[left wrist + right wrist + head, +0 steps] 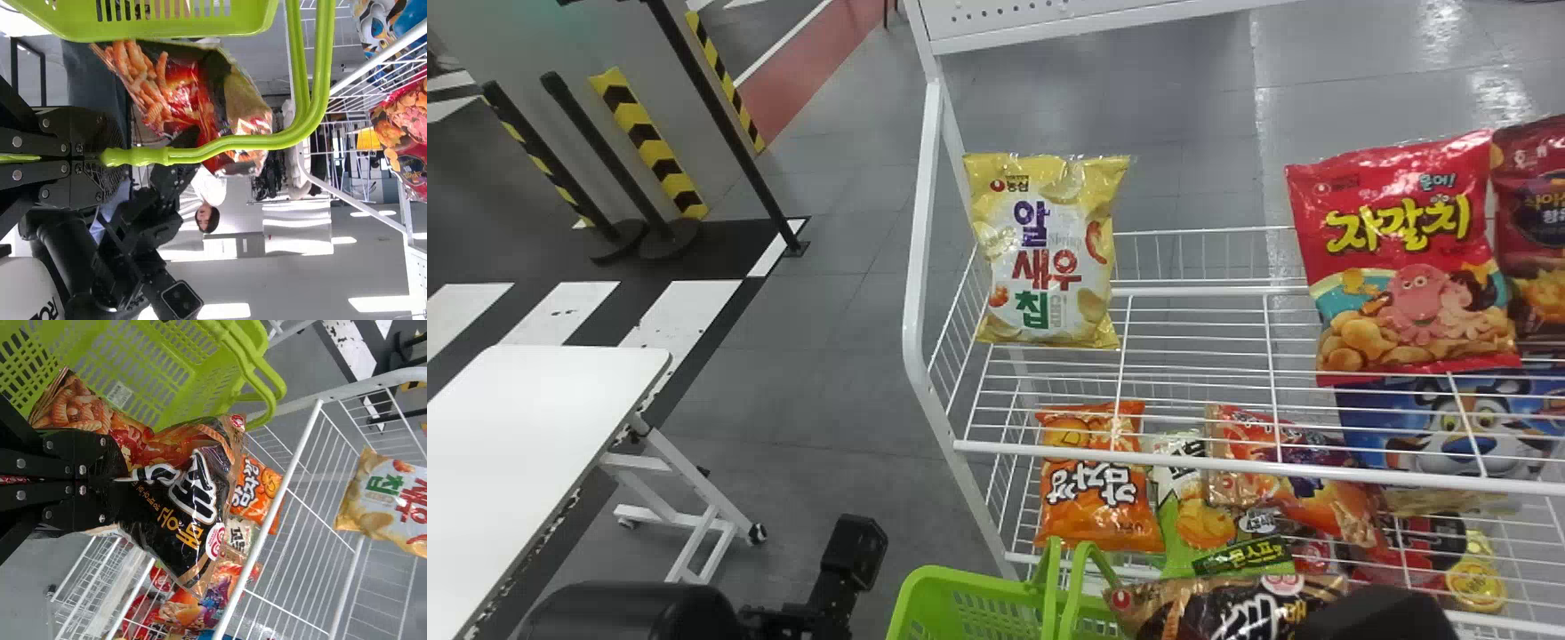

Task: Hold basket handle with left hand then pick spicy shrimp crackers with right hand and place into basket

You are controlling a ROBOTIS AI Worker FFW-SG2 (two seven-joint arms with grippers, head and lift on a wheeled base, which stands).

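Observation:
At the head view's bottom edge, black parts of my left gripper's arm [849, 556] show left of the green basket [960, 582]. In the left wrist view my left gripper [101, 157] is shut on the green handle [233, 141] of the basket [160, 28]. My right gripper [1378, 613] is a dark shape at the head view's bottom right, beside the black-and-brown spicy shrimp crackers bag [1232, 609]. The right wrist view has my right gripper [115, 480] shut on that bag's edge [180, 497]. The bag hangs over the basket [160, 370]; their exact gap I cannot tell.
A white wire rack [1183, 458] holds a yellow chip bag [1049, 258] and red bags [1414, 267] on its upper shelf. An orange bag [1094, 489] and several others lie lower, just beyond the basket. A white table [516, 427] stands at the left.

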